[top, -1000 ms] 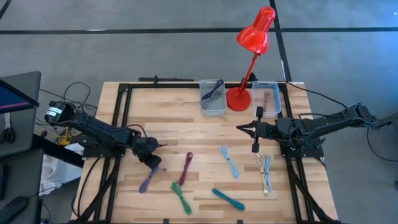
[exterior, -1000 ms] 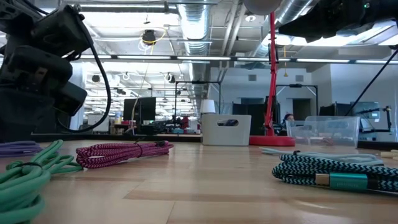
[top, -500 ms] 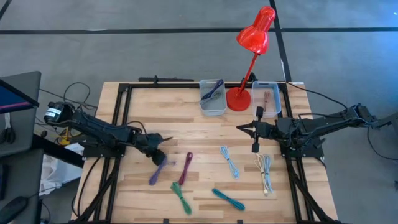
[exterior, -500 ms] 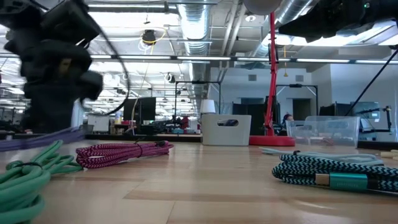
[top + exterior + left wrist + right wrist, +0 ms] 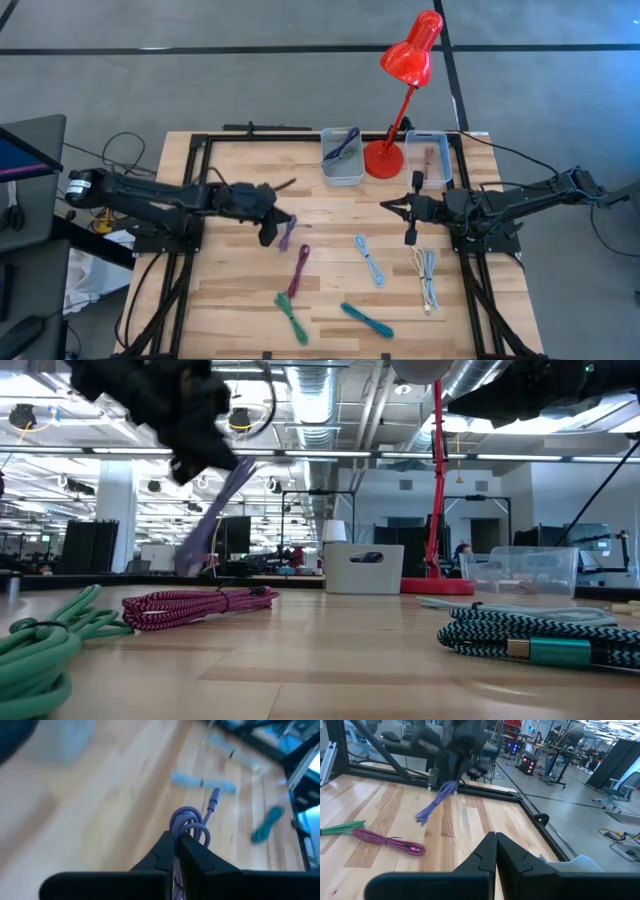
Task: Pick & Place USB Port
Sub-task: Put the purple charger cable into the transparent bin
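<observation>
High view: overhead, angled down, whole table [image 5: 330, 290] and both arms. Low view: tabletop level, close to the cables, facing the room. Wrist views look past own fingers; both catch the purple cable [image 5: 436, 800], also overhead.

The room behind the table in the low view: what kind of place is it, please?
Probably a robotics lab or open workshop. The ceiling shows bare ducts and strip lights, and desks with monitors stand behind.
</observation>
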You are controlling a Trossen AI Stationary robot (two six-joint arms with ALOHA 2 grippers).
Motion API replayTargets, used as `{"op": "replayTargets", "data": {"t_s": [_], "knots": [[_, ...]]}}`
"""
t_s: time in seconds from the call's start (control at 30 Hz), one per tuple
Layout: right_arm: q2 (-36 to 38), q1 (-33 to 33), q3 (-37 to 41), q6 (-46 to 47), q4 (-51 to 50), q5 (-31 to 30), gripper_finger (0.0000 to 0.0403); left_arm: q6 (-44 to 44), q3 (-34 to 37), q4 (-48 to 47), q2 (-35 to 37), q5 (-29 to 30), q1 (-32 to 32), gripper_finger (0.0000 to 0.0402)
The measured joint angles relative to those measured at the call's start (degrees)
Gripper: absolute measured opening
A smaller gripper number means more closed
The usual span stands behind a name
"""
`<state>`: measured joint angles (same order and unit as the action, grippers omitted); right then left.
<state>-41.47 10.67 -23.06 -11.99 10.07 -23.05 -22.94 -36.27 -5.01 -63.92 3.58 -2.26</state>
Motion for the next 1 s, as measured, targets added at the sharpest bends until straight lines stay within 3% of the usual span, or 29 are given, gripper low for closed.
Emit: {"op": "replayTargets", "data": {"t_s": [0.33, 0.6, 0.77, 1.0], "knots": [[-4.63, -3.86, -0.01, 3.93, 4.36, -1.02, 0.0018, 19.44, -2.37, 17.69, 0.02, -1.86, 6.26, 0.0009], [-9.45, -8.31, -0.01, 2.58, 14.53, -0.74, 0.0106, 24.17, -2.39, 27.45, -1.53, -10.11, 13.81, 0.0009], [-13.46, -11.48, -0.01, 2.42, 17.64, 0.76, 0.0151, 24.15, -2.85, 28.98, -5.42, -11.50, 19.53, 0.0009], [-17.55, -16.85, -0.01, 0.04, 25.80, 3.99, 0.0172, 24.41, -12.04, 29.44, -15.25, -22.44, 25.52, 0.0009]]}}
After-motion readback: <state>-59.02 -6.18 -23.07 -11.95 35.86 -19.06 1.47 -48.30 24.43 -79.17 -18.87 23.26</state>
